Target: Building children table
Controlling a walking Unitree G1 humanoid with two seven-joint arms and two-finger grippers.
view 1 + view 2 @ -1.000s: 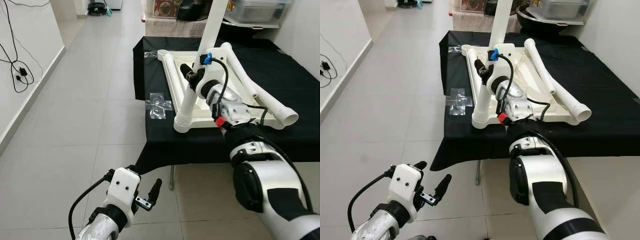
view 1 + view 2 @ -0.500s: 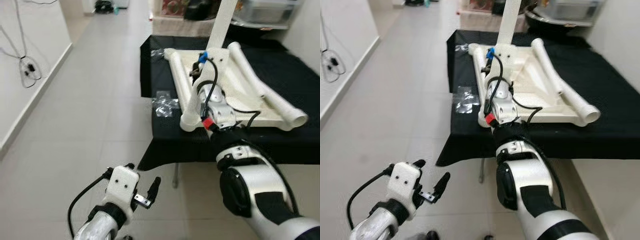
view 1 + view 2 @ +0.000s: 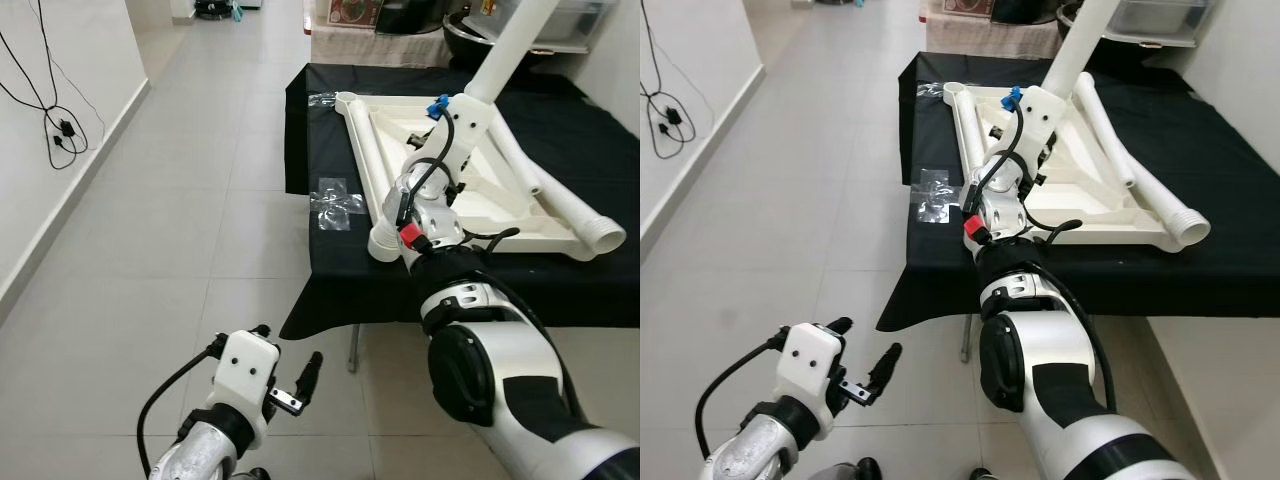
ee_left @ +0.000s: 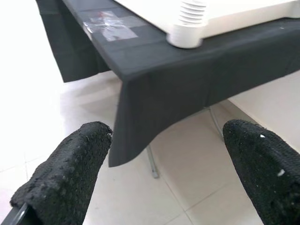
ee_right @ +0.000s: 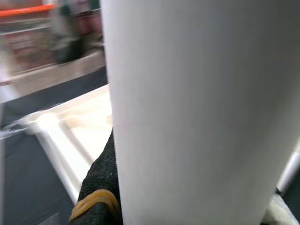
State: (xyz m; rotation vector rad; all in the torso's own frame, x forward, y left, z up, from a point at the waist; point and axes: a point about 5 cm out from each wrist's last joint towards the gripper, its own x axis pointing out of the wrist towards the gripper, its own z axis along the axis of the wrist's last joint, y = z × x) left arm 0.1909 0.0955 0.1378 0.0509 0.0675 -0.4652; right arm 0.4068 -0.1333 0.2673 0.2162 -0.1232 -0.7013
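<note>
white leg (image 3: 518,38) tilted up-right

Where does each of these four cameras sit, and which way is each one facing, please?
Left eye view: head, looking down at the upturned white table on the black cloth; both arms show.
Right eye view: head, same scene; right gripper holds the white leg.
Left wrist view: along the open left gripper toward the cloth's edge.
Right wrist view: close against the leg, one finger showing.

R gripper (image 3: 470,100) clamped, arm outstretched; L gripper (image 3: 285,375) low, fingers apart
</note>
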